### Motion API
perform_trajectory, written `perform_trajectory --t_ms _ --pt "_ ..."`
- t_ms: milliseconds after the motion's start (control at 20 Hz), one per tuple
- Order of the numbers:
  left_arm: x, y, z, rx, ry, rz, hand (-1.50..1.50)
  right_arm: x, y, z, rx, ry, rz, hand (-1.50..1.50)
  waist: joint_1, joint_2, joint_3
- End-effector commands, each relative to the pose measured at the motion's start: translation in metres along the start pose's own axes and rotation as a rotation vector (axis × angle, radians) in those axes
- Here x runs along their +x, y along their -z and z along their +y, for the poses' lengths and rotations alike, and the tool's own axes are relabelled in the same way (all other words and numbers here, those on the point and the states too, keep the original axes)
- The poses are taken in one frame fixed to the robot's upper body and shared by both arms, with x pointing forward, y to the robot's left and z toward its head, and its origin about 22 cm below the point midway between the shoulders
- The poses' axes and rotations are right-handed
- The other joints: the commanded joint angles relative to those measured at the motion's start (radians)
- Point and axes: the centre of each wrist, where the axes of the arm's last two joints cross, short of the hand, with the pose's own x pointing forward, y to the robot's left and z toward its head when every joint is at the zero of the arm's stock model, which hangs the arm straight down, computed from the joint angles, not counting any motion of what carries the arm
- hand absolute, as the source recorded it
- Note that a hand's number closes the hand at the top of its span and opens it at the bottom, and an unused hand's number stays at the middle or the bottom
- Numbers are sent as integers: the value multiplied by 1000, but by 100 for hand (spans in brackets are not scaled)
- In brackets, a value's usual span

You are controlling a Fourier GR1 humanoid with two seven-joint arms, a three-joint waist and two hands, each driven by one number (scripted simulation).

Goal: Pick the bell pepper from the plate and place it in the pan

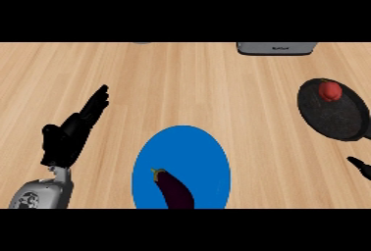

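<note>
A red bell pepper (pixel 331 90) lies inside the black pan (pixel 334 117) at the right of the wooden counter. The blue plate (pixel 181 157) sits at the lower middle and holds a dark purple eggplant (pixel 175 190). My left hand (pixel 69 131) rests at the left with its fingers straight and pointing up, apart from the plate. Only a small black part of my right hand (pixel 360 165) shows at the right edge, just below the pan, and it is the fingertips, pointing left.
A grey appliance (pixel 277 47) stands at the counter's far edge, upper right. A small grey object (pixel 142 42) peeks in at the top edge.
</note>
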Motion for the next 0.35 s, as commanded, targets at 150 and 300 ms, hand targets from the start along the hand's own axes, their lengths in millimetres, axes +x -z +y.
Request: perform_trajectory --t_ms 150,300 --pt "-14 1 -3 -11 -14 4 0 -20 -46 1 -2 2 -39 -150 -1 0 0" --pt "-9 -3 16 -2 9 6 0 -16 -49 3 -22 -31 -13 -150 -4 -2 -1"
